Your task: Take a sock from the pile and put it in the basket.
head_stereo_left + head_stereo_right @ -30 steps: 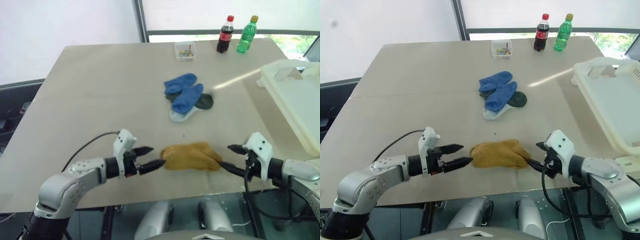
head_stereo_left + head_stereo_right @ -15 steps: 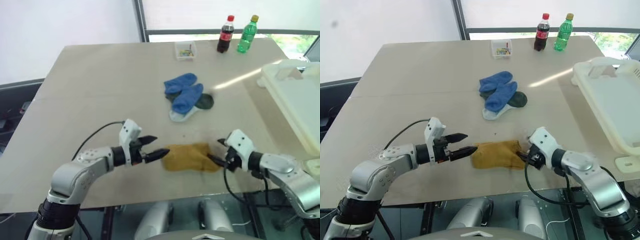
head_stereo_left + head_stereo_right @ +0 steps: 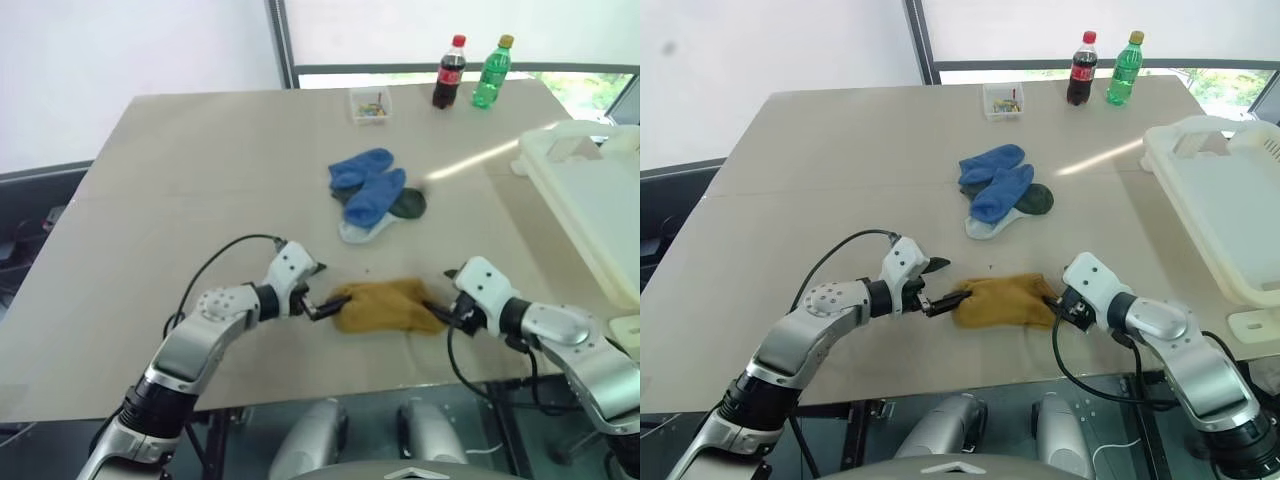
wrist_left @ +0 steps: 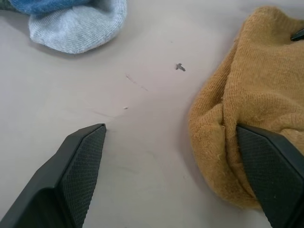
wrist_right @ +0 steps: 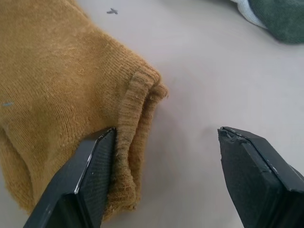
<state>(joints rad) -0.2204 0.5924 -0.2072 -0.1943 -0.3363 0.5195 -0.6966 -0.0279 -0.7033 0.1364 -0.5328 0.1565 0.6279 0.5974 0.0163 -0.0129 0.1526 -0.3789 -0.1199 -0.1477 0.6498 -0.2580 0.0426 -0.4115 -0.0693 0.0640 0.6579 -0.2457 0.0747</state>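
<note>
Left fingers [image 4: 80, 161] wide, right fingers [image 5: 95, 171] wide, both touching mustard sock [image 3: 385, 305]

Five socks [image 3: 1002, 190], two bottles [image 3: 1079, 69]

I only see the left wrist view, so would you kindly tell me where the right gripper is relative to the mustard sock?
Observer: The right gripper is at the mustard sock's opposite end, jaws open, one finger against the cuff.
Operator: Thank you; where is the basket?
Observer: The basket sits at the table's right edge, well apart from the sock.
Operator: And the rest of the pile?
Observer: The pile lies farther up the table: two blue socks over a white and a dark green one.
</note>
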